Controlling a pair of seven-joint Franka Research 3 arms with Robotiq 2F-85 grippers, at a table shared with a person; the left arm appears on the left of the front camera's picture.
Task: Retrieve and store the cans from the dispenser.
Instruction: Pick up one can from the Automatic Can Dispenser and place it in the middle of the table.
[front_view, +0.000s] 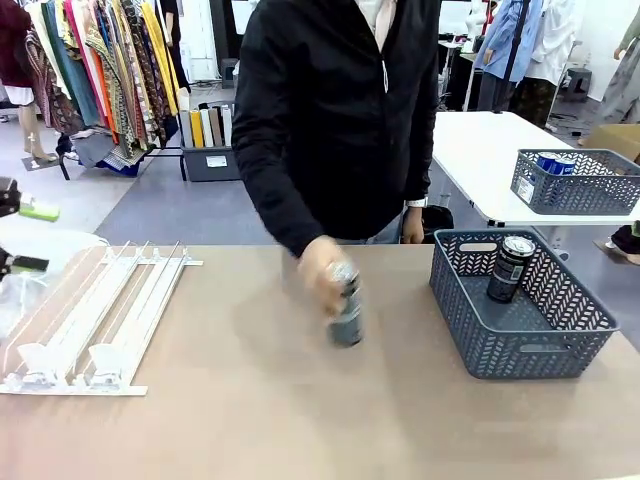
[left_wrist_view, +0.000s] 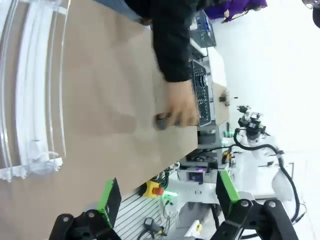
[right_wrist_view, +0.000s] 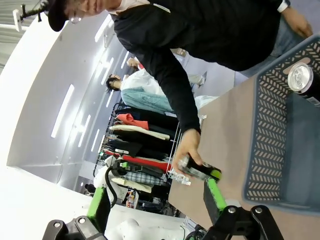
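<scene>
1. Black can (front_view: 511, 268) stood upright inside the grey lattice basket (front_view: 520, 345) on the table's right.
2. A person's hand (front_view: 322, 270) gripped another can (front_view: 346, 305), blurred, mid-table.
3. White dispenser (front_view: 95, 315) lay at left.
4. Left gripper (left_wrist_view: 167, 195) and right gripper (right_wrist_view: 157, 197) hung released, holding nothing.

We can read no lettering on the blurred can (front_view: 346, 310) or the basket's can (front_view: 511, 268).

Two cans stand out: one (front_view: 346, 312) in a person's hand (front_view: 322, 270), one (front_view: 510, 268) in a basket (front_view: 520, 345). One dispenser (front_view: 90, 310) lies on the worktop (front_view: 300, 420).
</scene>
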